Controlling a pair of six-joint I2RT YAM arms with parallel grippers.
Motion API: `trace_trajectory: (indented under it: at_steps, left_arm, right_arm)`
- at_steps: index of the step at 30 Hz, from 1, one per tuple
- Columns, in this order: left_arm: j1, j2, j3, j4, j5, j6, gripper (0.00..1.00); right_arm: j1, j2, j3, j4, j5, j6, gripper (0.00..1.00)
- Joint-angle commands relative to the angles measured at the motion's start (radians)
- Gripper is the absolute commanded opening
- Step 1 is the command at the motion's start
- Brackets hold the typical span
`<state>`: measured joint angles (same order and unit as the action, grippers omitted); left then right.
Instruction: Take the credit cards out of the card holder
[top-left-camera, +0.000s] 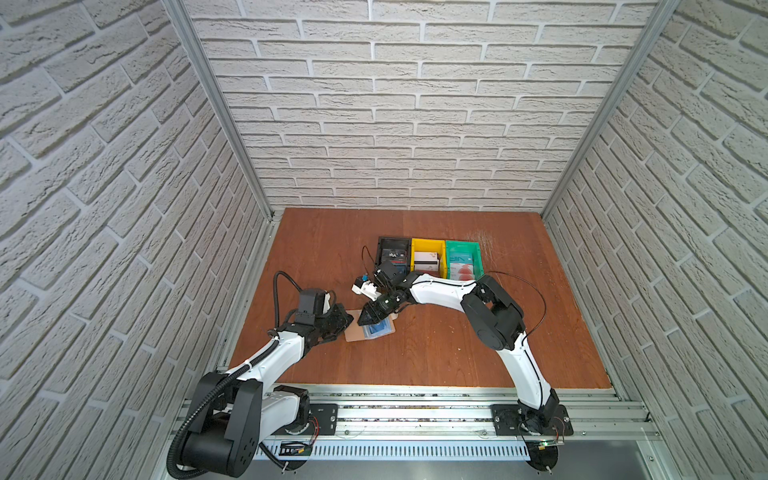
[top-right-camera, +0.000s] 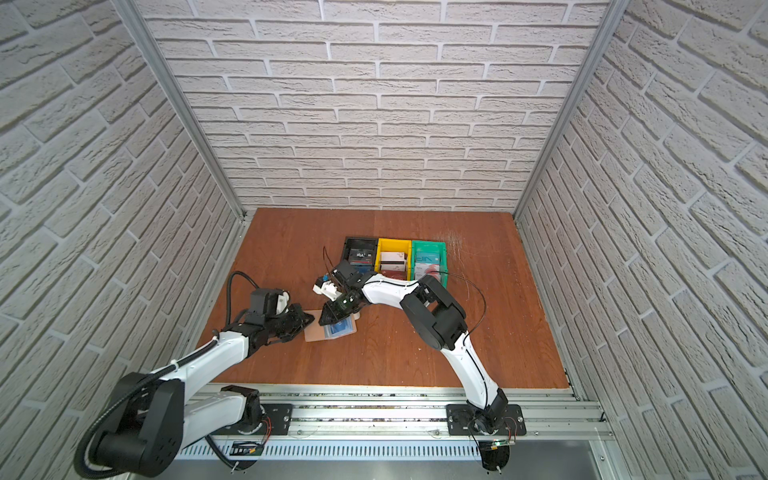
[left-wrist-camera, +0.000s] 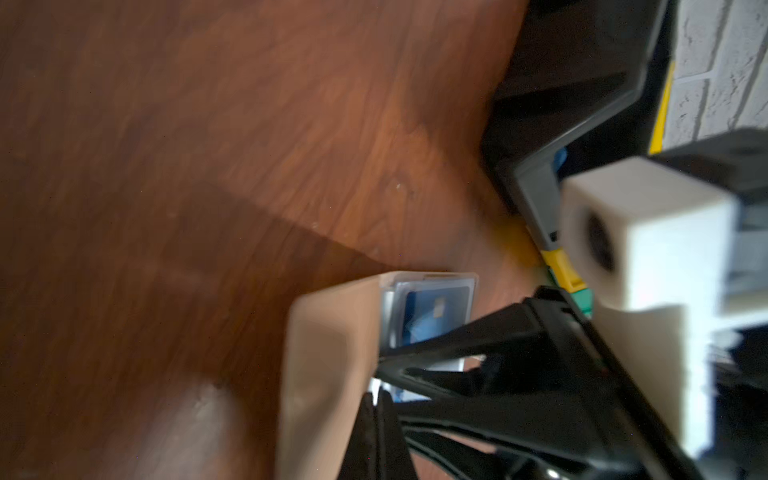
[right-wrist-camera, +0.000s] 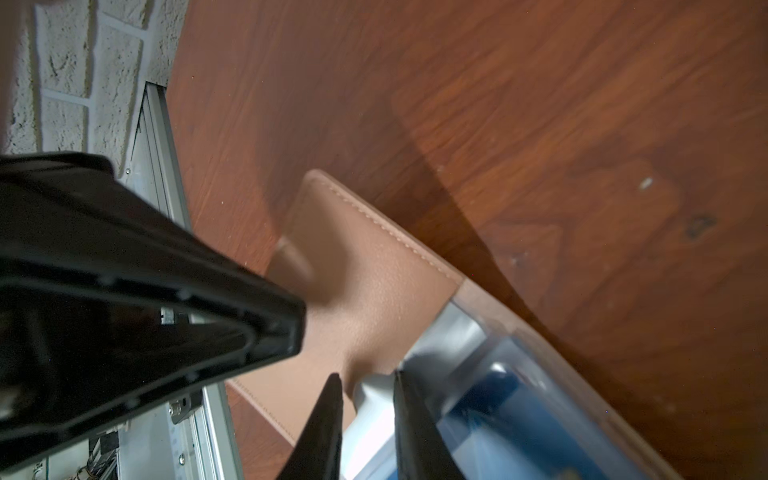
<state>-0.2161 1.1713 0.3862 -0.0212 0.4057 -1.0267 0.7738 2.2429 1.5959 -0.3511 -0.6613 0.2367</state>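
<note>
A: Top views, quick?

B: Holder (top-left-camera: 354, 333) lies open on the bench (top-left-camera: 436, 353), left of middle. Left tool (top-left-camera: 348, 320) sits at its tan flap, right tool (top-left-camera: 371, 322) over the sleeve side. Blue card (top-left-camera: 375, 331) is inside the holder, under clear plastic. The top views give the black bin (top-left-camera: 392, 240), yellow bin (top-left-camera: 428, 241) and green bin (top-left-camera: 462, 242). They stand side by side in a row behind, with loose cards (top-left-camera: 424, 258) in them.

A: Wrists add what?

B: Left wrist, blurry: a pale chip on the blue card, and the left tool's fingers (left-wrist-camera: 363, 428) pressed together. Can't tell if the flap is between them. Right wrist: the left tool's tip touches the tan flap, and stitching runs along the flap edge. The right tool's fingers (right-wrist-camera: 330, 415) stand slightly apart with the sleeve (right-wrist-camera: 372, 395) edge between. Gripped or just straddled, can't tell.

A: Edges, room?

B: Holder is well apart from every bench edge, and the front edge is nearest. The rail (right-wrist-camera: 162, 174) along that edge shows up close only in the right wrist view. Bins are near, behind the holder, not touching it. In both top views the right arm hides the near ends of the bins. Open bench stretches right of the holder and in front of it.
</note>
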Motion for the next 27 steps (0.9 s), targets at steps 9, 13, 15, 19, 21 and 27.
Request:
trace_trajectory:
  at_steps: [9, 13, 15, 19, 21, 27]
  left_arm:
    - [-0.059, 0.117, -0.024, 0.185, -0.036, -0.024, 0.0]
    - [-0.06, 0.13, -0.039, 0.195, -0.036, -0.018, 0.0]
    - [-0.059, 0.122, -0.053, 0.188, -0.05, -0.018, 0.0]
    - [-0.057, 0.103, -0.071, 0.176, -0.069, -0.016, 0.0]
    - [-0.055, 0.099, -0.072, 0.176, -0.07, -0.014, 0.0]
    - [-0.055, 0.1, -0.069, 0.172, -0.068, -0.007, 0.0]
  right_arm:
    - [-0.032, -0.2, -0.104, -0.091, 0.183, -0.053, 0.22]
    - [-0.061, -0.206, -0.109, -0.153, 0.257, -0.06, 0.18]
    - [-0.065, -0.202, -0.105, -0.177, 0.289, -0.063, 0.15]
    - [-0.065, -0.186, -0.097, -0.195, 0.301, -0.07, 0.15]
    - [-0.065, -0.177, -0.097, -0.189, 0.289, -0.064, 0.14]
    - [-0.054, -0.177, -0.094, -0.178, 0.27, -0.065, 0.14]
